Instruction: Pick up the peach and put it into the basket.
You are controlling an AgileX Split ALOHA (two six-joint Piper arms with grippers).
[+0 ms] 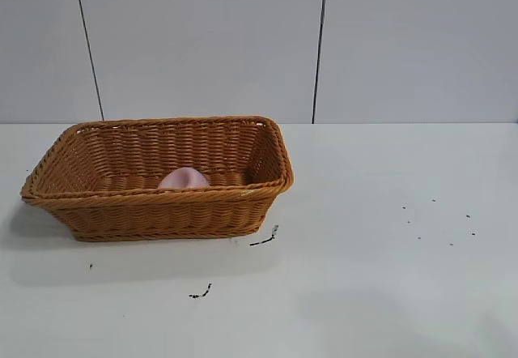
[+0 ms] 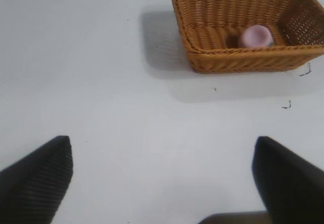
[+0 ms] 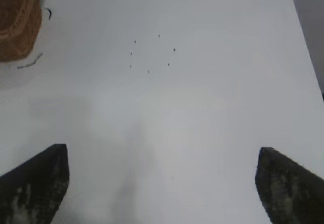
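Observation:
The pale pink peach [image 1: 184, 179] lies inside the orange-brown wicker basket [image 1: 154, 212], near its front wall; the left wrist view shows the peach [image 2: 254, 35] on the floor of the basket [image 2: 238, 59] too. Neither arm appears in the exterior view. My left gripper [image 2: 163, 148] stands open over bare table, well away from the basket, with nothing between its fingers. My right gripper [image 3: 162, 153] is open as well and holds nothing; it hangs over the white table, with one corner of the basket [image 3: 17, 26] at the far edge of its view.
The white table [image 1: 388, 277] carries small black marks near the basket [image 1: 265, 239] and a scatter of dots to the right [image 1: 441, 220]. A pale panelled wall [image 1: 243, 42] rises behind the table.

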